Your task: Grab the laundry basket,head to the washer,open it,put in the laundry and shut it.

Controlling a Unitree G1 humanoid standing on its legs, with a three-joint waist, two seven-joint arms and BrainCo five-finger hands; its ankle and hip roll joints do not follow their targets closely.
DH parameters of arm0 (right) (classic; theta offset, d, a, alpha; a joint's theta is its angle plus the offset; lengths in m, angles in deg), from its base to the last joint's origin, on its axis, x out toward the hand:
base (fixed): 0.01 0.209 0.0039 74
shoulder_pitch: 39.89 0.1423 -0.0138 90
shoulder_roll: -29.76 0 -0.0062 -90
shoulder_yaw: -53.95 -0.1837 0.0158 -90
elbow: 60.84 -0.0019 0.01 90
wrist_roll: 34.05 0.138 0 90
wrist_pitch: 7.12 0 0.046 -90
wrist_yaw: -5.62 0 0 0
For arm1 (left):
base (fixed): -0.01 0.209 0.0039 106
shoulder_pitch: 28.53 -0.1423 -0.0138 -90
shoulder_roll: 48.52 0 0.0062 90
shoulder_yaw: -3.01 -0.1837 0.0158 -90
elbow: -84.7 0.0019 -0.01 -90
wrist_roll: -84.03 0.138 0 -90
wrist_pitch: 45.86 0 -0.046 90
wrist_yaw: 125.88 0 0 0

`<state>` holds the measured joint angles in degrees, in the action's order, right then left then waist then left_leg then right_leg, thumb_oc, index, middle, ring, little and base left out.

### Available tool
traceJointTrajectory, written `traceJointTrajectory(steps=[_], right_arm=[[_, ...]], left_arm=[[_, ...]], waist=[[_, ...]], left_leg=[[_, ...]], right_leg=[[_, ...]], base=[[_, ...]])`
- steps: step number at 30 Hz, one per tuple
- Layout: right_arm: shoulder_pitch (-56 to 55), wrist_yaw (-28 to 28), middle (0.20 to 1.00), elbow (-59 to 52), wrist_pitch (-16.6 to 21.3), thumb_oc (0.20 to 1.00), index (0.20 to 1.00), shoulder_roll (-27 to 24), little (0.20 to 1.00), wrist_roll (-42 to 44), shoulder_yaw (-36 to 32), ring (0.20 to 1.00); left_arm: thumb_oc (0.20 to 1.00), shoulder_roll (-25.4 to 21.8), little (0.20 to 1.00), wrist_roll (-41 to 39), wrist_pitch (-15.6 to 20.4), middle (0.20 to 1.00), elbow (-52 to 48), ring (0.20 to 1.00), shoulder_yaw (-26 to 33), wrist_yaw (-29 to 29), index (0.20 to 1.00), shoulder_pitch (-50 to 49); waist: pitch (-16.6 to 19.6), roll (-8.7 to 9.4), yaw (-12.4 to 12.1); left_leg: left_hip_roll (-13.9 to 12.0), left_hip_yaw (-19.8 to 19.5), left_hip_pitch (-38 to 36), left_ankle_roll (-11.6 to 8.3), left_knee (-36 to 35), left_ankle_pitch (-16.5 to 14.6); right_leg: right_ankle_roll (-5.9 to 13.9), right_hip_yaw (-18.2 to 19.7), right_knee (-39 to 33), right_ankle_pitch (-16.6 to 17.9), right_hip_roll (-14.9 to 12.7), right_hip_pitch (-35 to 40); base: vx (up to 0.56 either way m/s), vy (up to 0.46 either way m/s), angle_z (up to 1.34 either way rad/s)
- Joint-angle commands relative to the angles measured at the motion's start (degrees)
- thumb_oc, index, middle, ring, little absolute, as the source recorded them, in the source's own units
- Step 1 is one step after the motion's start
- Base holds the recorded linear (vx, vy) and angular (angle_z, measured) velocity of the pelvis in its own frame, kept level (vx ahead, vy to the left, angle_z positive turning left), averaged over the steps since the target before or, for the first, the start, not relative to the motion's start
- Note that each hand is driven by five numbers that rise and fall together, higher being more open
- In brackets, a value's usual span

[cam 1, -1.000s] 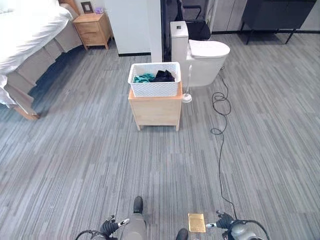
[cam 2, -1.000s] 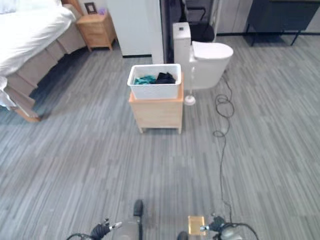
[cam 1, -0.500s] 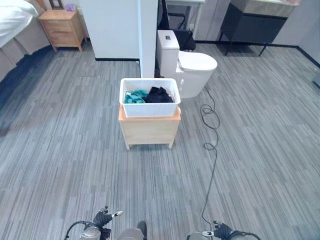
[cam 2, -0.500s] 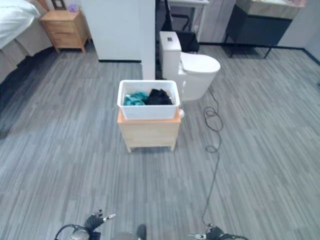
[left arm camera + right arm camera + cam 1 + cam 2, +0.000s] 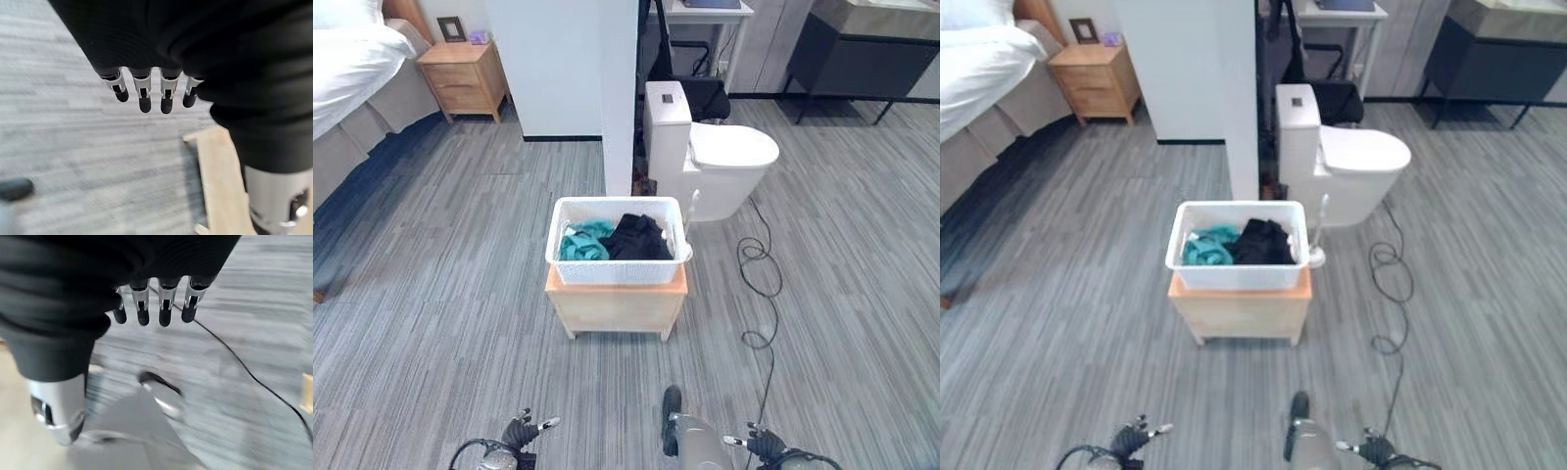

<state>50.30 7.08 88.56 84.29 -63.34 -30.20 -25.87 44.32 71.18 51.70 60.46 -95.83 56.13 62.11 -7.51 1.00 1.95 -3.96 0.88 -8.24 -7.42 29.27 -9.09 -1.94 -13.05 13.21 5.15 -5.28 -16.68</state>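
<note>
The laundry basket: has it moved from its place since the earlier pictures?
No. The laundry basket sits on the same small wooden stand, beside the toilet, as before. Its shift in the picture comes from the camera moving.

The laundry basket [image 5: 618,242] sits on a low wooden stand [image 5: 617,304], well ahead of both hands, between the left hand [image 5: 521,432] and the right hand [image 5: 762,444]. Clothes [image 5: 613,238] lie in the basket. A toilet [image 5: 710,152] stands beyond it, ahead of the right hand. A nightstand [image 5: 465,78] and a bed [image 5: 357,73] lie far ahead and left of the left hand
</note>
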Motion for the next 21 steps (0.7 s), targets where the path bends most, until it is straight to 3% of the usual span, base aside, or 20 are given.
traceJointTrajectory(steps=[1, 2, 3, 5, 6, 8, 9, 12, 21], right_arm=[[-1.5, -0.8, 1.0, -2.0, 0.5, 1.0, 1.0, -3.4, 1.0, 3.1, 1.5, 1.0], [-1.3, -1.0, 1.0, -2.8, 0.6, 1.0, 1.0, -3.7, 1.0, 3.5, 1.5, 1.0], [-1.7, -1.4, 1.0, -4.3, 1.0, 1.0, 1.0, -4.3, 1.0, 4.5, 0.9, 1.0], [-1.8, -2.1, 1.0, -6.6, 1.5, 1.0, 1.0, -5.1, 1.0, 4.9, 0.2, 1.0], [-1.8, -2.1, 1.0, -6.7, 1.5, 1.0, 1.0, -5.0, 1.0, 4.9, 0.2, 1.0], [-1.7, -3.2, 1.0, -9.8, 2.2, 1.0, 1.0, -5.9, 1.0, 5.0, -1.3, 1.0], [-0.9, -6.3, 1.0, -12.3, 2.6, 1.0, 1.0, -6.6, 1.0, 5.6, -3.9, 1.0], [-1.0, -8.7, 1.0, -17.5, 3.2, 1.0, 1.0, -6.0, 1.0, 8.9, -8.3, 1.0], [-2.4, -10.0, 1.0, -33.3, 1.3, 1.0, 1.0, -8.0, 1.0, 5.6, -14.1, 1.0]], left_arm=[[1.0, -3.8, 1.0, -3.5, 2.2, 1.0, -3.7, 1.0, 2.2, 1.6, 1.0, 0.5], [1.0, -3.8, 1.0, -3.7, 2.2, 1.0, -3.8, 1.0, 2.4, 1.7, 1.0, 0.3], [1.0, -4.0, 1.0, -4.1, 2.4, 1.0, -5.3, 1.0, 2.6, 1.7, 1.0, -0.1], [1.0, -4.0, 1.0, -4.2, 2.7, 1.0, -7.4, 1.0, 2.8, 2.2, 1.0, -0.8], [1.0, -4.1, 1.0, -4.2, 2.7, 1.0, -7.5, 1.0, 2.8, 2.2, 1.0, -0.8], [1.0, -3.8, 1.0, -4.9, 3.2, 1.0, -9.9, 1.0, 4.0, 3.4, 1.0, -1.8], [1.0, -3.5, 1.0, -5.4, 3.5, 1.0, -11.1, 1.0, 5.4, 5.6, 1.0, -2.1], [1.0, -2.1, 1.0, -5.7, 2.6, 1.0, -11.4, 1.0, 7.0, 6.5, 1.0, -4.0], [1.0, -3.4, 1.0, -1.1, 0.1, 1.0, -17.3, 1.0, 11.8, 7.2, 1.0, -9.9]], waist=[[-2.5, 3.48, -0.6], [-2.6, 3.73, -0.8], [-2.9, 3.7, -1.7], [-3.2, 3.36, -2.7], [-3.1, 3.58, -2.6], [-3.0, 2.87, -3.4], [-2.9, 1.93, -4.0], [-2.0, 0.66, -3.8], [0.1, 0.86, -5.1]], left_leg=[[0.9, -1.8, 12.6, 0.88, 16.8, 8.5], [-0.5, -0.9, 13.7, 1.23, 17.9, 9.3], [-3.3, 0.7, 15.6, 1.6, 13.3, 10.0], [-3.6, 1.6, 17.6, 2.1, 5.7, 6.9], [-3.4, 1.6, 17.7, 2.16, 5.4, 7.2], [-5.0, 2.2, 17.7, 1.69, -10.0, 6.8], [-6.8, 1.2, 17.7, 0.46, -18.9, 10.6], [-8.5, 3.0, 14.1, 0.14, -23.5, 11.1], [-6.3, 6.1, 10.1, 0.86, -23.5, 8.0]], right_leg=[[6.3, 1.8, -10.3, 1.4, -4.8, 8.2], [5.56, 2.2, -11.2, 0.4, -3.9, 9.7], [4.92, 2.3, -12.6, -1.5, -2.6, 12.3], [5.34, 2.5, -13.4, -2.9, -2.2, 13.9], [5.38, 2.4, -13.4, -2.8, -2.4, 13.8], [6.53, 2.7, -14.4, -3.9, -2.6, 15.2], [7.21, 2.7, -14.5, -4.9, -2.2, 16.2], [7.77, 2.5, -14.9, -5.9, -1.3, 18.6], [8.69, 4.6, -15.6, -5.5, -4.2, 21.1]], base=[[0.14, -0.28, -0.32], [0.2, -0.179, -0.5], [0.27, -0.192, -0.37], [0.2, -0.054, -0.02], [0.15, 0.042, -0.08], [0.18, 0.131, -0.22], [0.19, 0.174, -0.28], [0.21, 0.109, -0.5], [0.15, 0.081, -0.2]])
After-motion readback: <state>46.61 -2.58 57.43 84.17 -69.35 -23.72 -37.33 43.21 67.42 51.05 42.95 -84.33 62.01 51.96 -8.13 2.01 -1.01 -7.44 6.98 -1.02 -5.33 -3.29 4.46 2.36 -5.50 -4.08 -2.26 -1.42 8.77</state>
